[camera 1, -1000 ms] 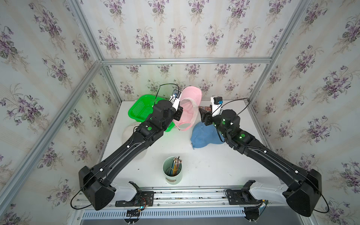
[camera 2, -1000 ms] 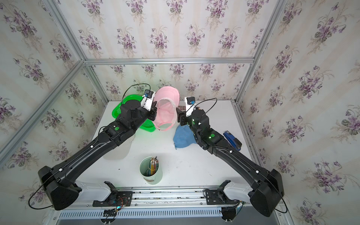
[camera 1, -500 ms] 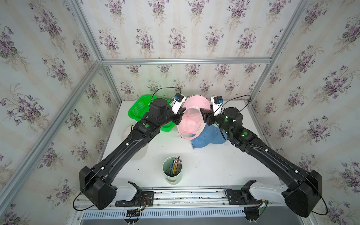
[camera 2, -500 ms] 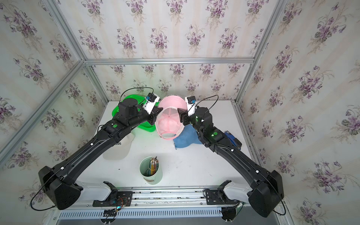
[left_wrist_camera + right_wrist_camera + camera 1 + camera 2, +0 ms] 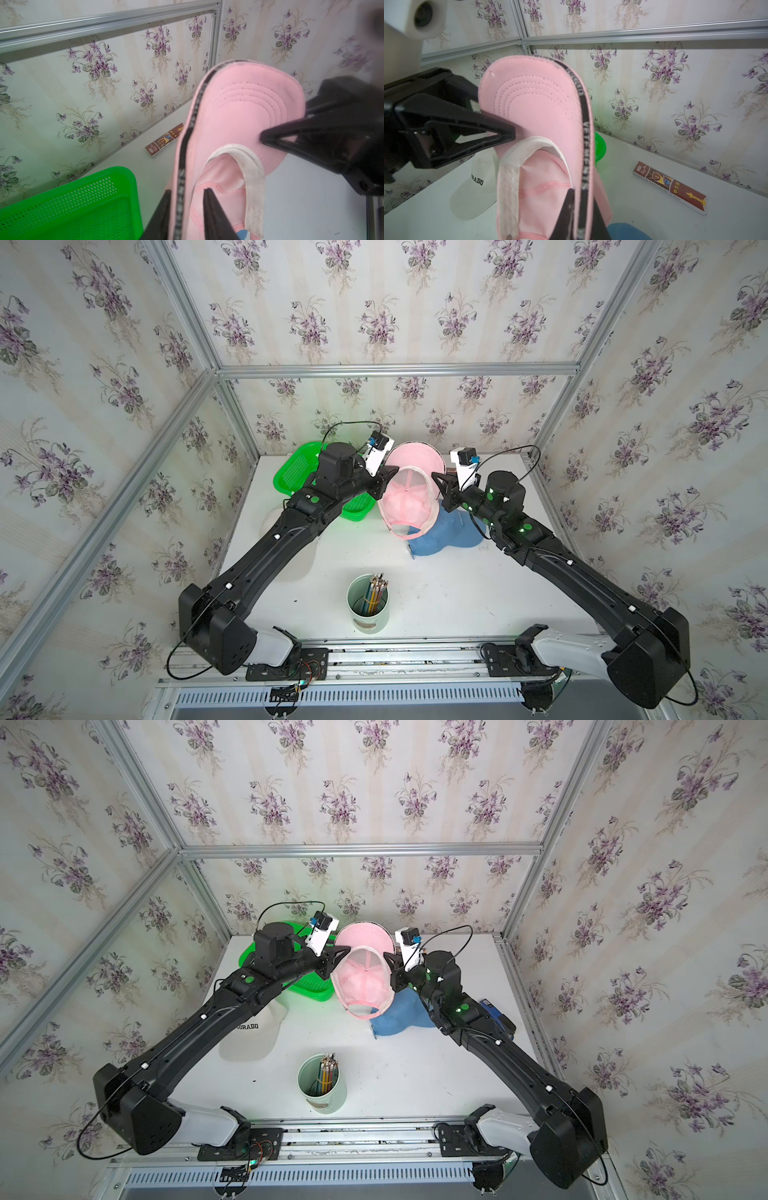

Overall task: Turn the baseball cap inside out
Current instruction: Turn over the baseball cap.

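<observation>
I look down on the white table (image 5: 436, 585), with both arms reaching over it toward the back wall (image 5: 395, 406). My left arm (image 5: 291, 539) covers part of the green basket (image 5: 291, 472) in the back left corner. It also hides much of a white cap (image 5: 249, 1040), whose black lettering is cut to "ORADO". A blue cap (image 5: 449, 531) lies right of centre, partly under the pink baseball cap (image 5: 409, 497) and my right arm (image 5: 561, 568). The pink baseball cap hangs in the air between the two grippers, above the blue cap and beside the basket. Its long axis runs front to back: brim (image 5: 533, 99) raised toward the back wall, strap (image 5: 405, 536) toward the front edge. The seamed lining and white sweatband (image 5: 249, 166) face the top camera; whether the crown dips or bulges I cannot tell. A pale green cup (image 5: 365, 620) of pencils (image 5: 374, 589) stands alone near the front. A brown carton (image 5: 670, 187) lies by the back wall. A dark blue thing (image 5: 496, 1013) beside my right arm is too hidden to name. The right gripper (image 5: 582, 197) is clenched on the brim's black-taped edge. The left gripper (image 5: 187, 193) has its jaws parted, with the opposite edge loose between them
</observation>
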`<state>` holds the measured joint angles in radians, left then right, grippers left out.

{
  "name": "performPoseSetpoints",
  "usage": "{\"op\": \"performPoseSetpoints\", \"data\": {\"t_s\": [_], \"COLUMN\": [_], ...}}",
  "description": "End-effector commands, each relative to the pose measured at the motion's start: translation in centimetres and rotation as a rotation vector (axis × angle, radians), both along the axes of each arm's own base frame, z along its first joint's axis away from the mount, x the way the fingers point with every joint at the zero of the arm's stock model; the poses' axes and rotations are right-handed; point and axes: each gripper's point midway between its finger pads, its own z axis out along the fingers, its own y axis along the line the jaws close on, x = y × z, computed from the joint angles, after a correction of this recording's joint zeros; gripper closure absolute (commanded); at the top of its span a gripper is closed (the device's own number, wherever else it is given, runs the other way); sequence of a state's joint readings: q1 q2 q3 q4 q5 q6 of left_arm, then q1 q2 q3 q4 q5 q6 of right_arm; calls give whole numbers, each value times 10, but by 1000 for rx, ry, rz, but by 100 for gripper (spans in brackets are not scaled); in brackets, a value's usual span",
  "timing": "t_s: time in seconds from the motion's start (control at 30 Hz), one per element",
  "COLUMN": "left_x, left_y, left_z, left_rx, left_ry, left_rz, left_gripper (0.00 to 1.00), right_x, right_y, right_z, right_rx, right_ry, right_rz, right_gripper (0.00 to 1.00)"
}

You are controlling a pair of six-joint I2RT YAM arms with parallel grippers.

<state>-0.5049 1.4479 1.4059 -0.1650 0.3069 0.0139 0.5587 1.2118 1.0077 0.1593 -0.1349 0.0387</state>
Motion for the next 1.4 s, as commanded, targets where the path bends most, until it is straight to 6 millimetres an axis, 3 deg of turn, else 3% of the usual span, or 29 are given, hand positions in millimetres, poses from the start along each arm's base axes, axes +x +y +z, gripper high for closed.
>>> {"op": "performPoseSetpoints", "data": {"t_s": [0.0,0.2,0.3,0.6,0.8,0.97,1.1,1.23,1.27,1.37], "left_x": [17,12,6,-8,-26,-20,-10,-6,3,3], "left_y": [32,96,114,74,78,67,50,52,49,44], "left_z": [-1,17,20,14,26,28,30,36,24,17], "left_rx": [37,106,66,-383,-706,-866,-895,-921,-910,-909], "left_ry": [49,107,190,579,718,822,888,873,892,927], "left_rz": [223,545,604,460,494,472,423,429,447,445], "left_gripper": [1,1,1,3,14,16,17,18,18,20], "right_x": [15,40,48,30,27,15,9,5,6,4], "right_y": [-20,-42,-45,0,5,28,49,64,65,71], "right_z": [13,12,11,7,8,2,-4,-7,-8,-9], "right_rx": [28,-6,-42,-318,-384,-438,-494,-510,-505,-494], "right_ry": [-38,-63,-89,-397,-481,-567,-625,-645,-643,-642], "right_rz": [-146,-329,-412,-544,-617,-569,-540,-512,-510,-487], "right_gripper": [100,100,100,100,100,100,100,100,100,100]}}
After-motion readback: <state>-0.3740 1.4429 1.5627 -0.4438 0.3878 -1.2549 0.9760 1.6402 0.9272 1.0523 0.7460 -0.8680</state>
